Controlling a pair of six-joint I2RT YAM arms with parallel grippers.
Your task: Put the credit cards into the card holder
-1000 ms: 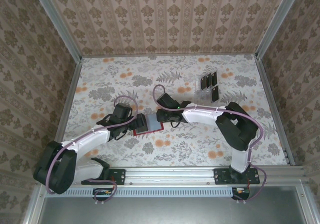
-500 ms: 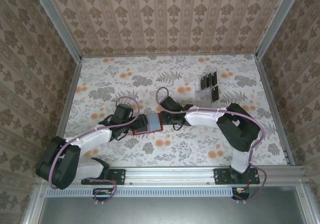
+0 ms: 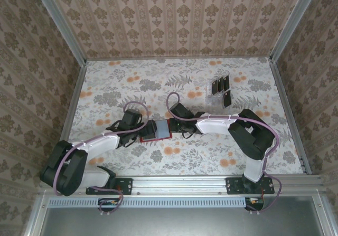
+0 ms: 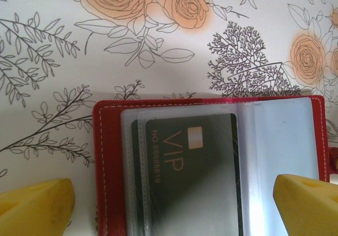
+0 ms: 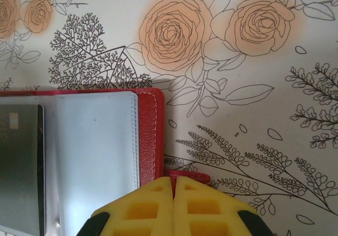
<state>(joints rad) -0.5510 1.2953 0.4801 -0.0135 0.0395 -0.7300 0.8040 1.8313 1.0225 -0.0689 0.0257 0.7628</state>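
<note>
Card holder (image 4: 107, 157) open: left tool (image 4: 171, 207) spread astride its card half, right tool (image 5: 173, 184) closed at tab (image 5: 191, 174). Pin flat before inserting.

The wallet (image 3: 157, 131) lies open on the table (image 3: 132, 77), nearer my bases than the back wall, between my two grippers. My left gripper (image 3: 141, 132) is at its left edge and my right gripper (image 3: 170, 124) at its right. My left fingers (image 4: 31, 207) straddle the wallet's card half. One card (image 4: 190, 167) sits in a sleeve in the half away from the tab (image 5: 186, 173). My right fingertips (image 5: 173, 204) are right at that tab, beside the wallet's edge. The other cards (image 3: 222, 91) stand in the rack (image 3: 212, 96), behind and to the right of the wallet, well apart from it.
</note>
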